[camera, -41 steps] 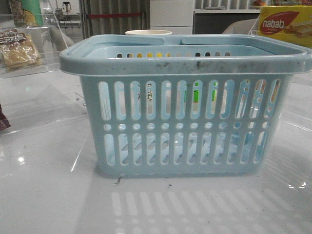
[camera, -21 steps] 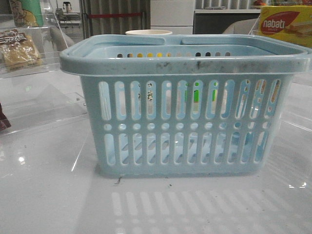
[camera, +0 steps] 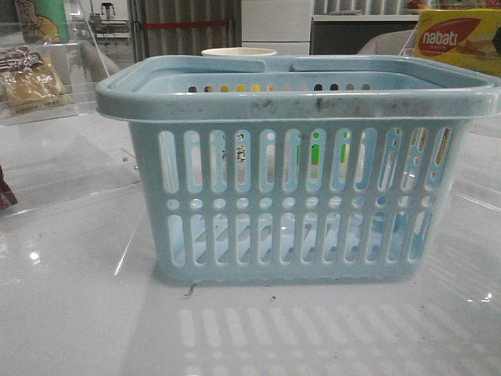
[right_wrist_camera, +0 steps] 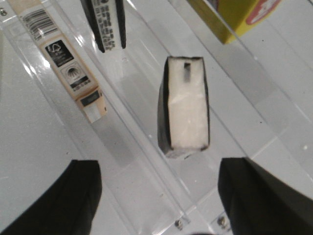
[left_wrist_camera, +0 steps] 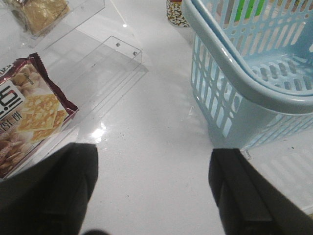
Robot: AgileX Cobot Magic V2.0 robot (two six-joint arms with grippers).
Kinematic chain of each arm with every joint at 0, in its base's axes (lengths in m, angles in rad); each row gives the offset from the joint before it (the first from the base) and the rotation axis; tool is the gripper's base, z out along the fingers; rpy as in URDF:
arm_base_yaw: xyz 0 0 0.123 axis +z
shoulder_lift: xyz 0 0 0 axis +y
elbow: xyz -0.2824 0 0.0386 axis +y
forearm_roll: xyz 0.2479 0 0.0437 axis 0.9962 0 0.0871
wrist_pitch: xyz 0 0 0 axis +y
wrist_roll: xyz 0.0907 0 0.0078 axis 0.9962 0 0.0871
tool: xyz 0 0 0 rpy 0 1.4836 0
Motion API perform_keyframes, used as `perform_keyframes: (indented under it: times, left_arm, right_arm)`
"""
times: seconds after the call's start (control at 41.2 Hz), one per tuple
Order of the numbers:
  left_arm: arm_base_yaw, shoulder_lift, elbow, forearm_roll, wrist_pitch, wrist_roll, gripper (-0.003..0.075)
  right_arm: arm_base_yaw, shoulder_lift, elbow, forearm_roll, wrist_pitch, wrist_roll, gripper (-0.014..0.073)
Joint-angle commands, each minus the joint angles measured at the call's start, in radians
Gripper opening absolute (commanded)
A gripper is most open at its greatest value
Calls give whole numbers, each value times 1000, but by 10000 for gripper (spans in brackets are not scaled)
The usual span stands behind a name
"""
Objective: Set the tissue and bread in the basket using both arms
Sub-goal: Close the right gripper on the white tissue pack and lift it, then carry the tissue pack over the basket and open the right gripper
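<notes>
Two fingers [right_wrist_camera: 254, 196] apart, tissue [right_wrist_camera: 185, 107] ahead

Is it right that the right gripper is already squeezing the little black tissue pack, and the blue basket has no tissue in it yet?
Not quite. In the right wrist view the right gripper is open, its fingers apart and still short of the tissue pack, not squeezing it. The rest holds: no tissue shows in the basket.

Basket [camera: 297, 196] sat mid-bench [camera: 78, 313], nearest the camera. Bread [camera: 30, 82] lay back left on a clear shelf [camera: 55, 110]. Nabati box [camera: 458, 39] stood back right, cup [camera: 239, 52] behind the basket. Tissue [right_wrist_camera: 185, 107] lay on a clear shelf [right_wrist_camera: 146, 147], cracker packet [left_wrist_camera: 27, 115] left of the basket.
</notes>
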Motion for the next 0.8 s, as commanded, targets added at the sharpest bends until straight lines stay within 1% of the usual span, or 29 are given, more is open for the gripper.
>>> perform_keyframes:
  times: [0.0, 0.048, 0.242, 0.339, 0.388, 0.485, 0.655, 0.776]
  left_arm:
    - [-6, 2, -30, -12, -78, 2, 526]
    - [-6, 2, -30, -14, -78, 2, 526]
    - [-6, 2, -30, -16, -78, 2, 526]
    - [-6, 2, -30, -16, -78, 2, 526]
    - [-6, 2, -30, -16, -78, 2, 526]
    - [-6, 2, -30, -16, -78, 2, 526]
    - [-6, 2, -30, -16, -78, 2, 526]
    - [-6, 2, -30, -16, -78, 2, 526]
  right_arm:
    - [-6, -4, -62, -51, -85, 1, 550]
    - [-6, 14, -73, -60, -93, 1, 507]
    - [-6, 47, -84, -66, -147, 1, 261]
    - [-6, 46, -85, -66, -157, 1, 187]
    - [-6, 39, -85, -66, -156, 1, 162]
    - [-4, 11, -86, -66, -148, 1, 143]
    - [6, -90, -87, -57, -104, 1, 141]
    - [25, -183, -87, -27, -43, 1, 141]
